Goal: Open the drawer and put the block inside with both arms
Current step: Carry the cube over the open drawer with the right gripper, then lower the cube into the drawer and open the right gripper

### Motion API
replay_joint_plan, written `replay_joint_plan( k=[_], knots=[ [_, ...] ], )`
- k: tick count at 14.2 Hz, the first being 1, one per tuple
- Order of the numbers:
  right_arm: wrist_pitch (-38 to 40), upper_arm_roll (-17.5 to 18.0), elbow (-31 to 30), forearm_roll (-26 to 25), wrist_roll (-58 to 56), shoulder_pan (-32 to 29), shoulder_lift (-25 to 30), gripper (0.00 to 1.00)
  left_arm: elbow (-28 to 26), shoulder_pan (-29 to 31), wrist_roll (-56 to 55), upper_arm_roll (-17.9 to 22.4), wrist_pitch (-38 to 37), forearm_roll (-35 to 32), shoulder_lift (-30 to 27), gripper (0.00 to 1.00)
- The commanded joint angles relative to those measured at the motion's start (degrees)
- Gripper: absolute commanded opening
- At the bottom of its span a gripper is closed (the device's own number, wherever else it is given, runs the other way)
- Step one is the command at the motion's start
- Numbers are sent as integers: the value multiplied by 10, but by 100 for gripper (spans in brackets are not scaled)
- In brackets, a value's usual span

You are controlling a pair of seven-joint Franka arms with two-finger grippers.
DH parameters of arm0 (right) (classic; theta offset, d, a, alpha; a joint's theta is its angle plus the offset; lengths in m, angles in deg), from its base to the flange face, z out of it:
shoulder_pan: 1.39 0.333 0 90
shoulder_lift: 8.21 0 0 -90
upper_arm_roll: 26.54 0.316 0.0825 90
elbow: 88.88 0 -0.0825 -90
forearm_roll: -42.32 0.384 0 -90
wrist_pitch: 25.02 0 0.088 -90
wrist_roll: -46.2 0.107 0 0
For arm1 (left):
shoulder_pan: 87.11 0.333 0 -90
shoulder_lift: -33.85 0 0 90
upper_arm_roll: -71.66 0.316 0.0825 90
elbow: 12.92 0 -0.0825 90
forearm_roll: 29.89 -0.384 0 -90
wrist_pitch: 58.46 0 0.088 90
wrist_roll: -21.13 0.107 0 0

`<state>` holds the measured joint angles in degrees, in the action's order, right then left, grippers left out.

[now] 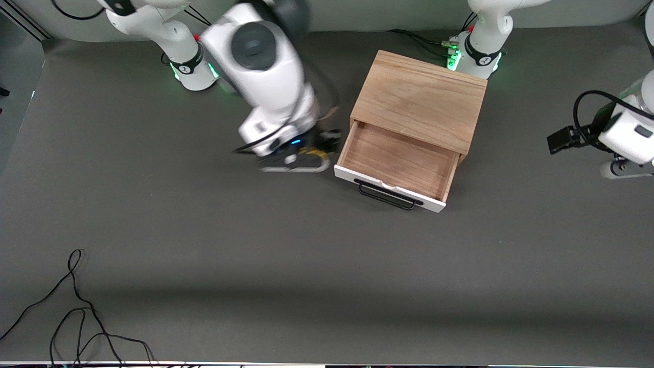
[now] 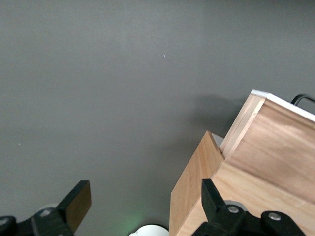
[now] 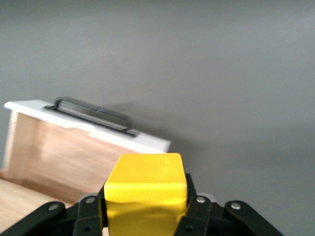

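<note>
This looks like a robotics lab. 2 white robot arms point(image 1: 265, 76) are bolted along one edge of a table point(image 1: 255, 266) covered in plain grey matting, their bases lit green. Loose black cables point(image 1: 76, 312) trail over the mat, and a bare wooden test cabinet point(image 1: 419, 99) sits alone on it.

Arms — two, each with one gripper: left gripper point(image 2: 142, 204), right gripper point(image 3: 145, 209). Cabinet point(image 1: 419, 99) — one, holding one drawer point(image 1: 398, 163). Block point(image 3: 146, 189) — one.

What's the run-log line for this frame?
drawer: open, nothing inside | block: held in right gripper, beside drawer at right arm's end | left gripper: open, over mat beside cabinet
</note>
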<state>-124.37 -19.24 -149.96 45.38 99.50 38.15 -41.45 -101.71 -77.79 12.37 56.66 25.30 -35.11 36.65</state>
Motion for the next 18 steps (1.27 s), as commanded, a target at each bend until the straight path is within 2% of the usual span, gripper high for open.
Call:
replay_joint_plan(
  k=[1,3,8,14,15,17,18],
  knots=[
    [-50,-5,39,5,57,48,-67,0,-48,8,51,9,22,15,-36,100],
    [-94,-5,38,3,94,75,-93,0,-48,33,95,23,21,64,-38,100],
    [-125,-6,35,1,130,92,-139,0,-71,29,95,23,47,62,-53,100],
    [-147,-6,29,-2,169,103,-170,0,-66,21,95,24,56,58,-43,100],
    [-147,-6,25,-2,174,103,-170,0,-66,-3,95,36,57,56,-41,100],
    [-147,-6,20,-2,195,103,-173,0,-60,-100,94,133,57,50,-40,100],
    [-147,-7,20,-2,195,104,-176,0,-59,-127,94,159,58,50,-40,100]
  ],
)
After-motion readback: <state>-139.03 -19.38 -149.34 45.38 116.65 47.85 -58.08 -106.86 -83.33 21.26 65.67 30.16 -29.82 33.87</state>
